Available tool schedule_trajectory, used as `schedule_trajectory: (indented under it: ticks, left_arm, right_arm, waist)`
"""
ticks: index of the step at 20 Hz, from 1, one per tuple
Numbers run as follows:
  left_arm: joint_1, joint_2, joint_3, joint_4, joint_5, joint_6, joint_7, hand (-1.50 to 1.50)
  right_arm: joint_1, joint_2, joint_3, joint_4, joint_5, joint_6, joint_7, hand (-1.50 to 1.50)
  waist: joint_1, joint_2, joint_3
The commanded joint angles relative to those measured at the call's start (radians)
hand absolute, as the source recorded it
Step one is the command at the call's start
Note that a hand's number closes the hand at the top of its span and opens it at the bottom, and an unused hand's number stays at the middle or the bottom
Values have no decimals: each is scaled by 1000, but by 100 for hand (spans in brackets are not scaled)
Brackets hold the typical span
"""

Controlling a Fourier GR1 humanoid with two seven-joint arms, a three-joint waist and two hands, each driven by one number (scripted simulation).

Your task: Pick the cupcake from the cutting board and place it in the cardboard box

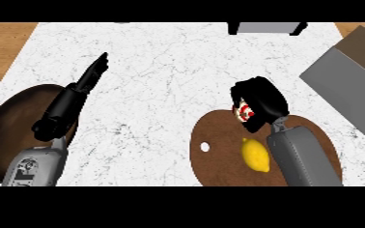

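Our right hand [261,100] is curled down over the cupcake [245,112], fingers wrapped round it so that only a sliver of red and white shows at the hand's left edge. The cupcake sits at the upper rim of the brown cutting board [221,147], with a lemon [256,155] lying just below it on the same board. From this hand the cardboard box [341,79] lies up and to the right, near the counter's right edge, so we judge the carry belongs to this arm. Our left hand [91,75] rests well apart on the left, fingers straight, holding nothing, above a dark round plate [21,111] on the white marble counter [164,77].
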Motion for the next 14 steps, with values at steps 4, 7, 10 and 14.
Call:
schedule_trajectory:
  ticks: [4, 7, 10, 14]
  left_arm:
    - [-29, 37, 53, 23, 36, -43, 30, 0]
    - [25, 23, 36, -79, 46, -49, 81, 0]
    - [34, 35, 50, 22, 13, -32, -40, 0]
    - [42, 12, 19, -43, 4, -24, 7, 0]
  right_arm:
    - [-79, 4, -10, -140, 44, -17, 70, 150]
    - [-76, 10, -53, -289, 0, 79, 140, 150]
    - [-104, 12, -167, -362, -20, 49, 234, 150]
    - [-172, 43, -335, -334, -84, 25, 355, 150]
  waist:
    - [-17, -5, 0]
    - [-15, -7, 0]
    - [-25, -7, -1]
    - [-10, -5, 0]
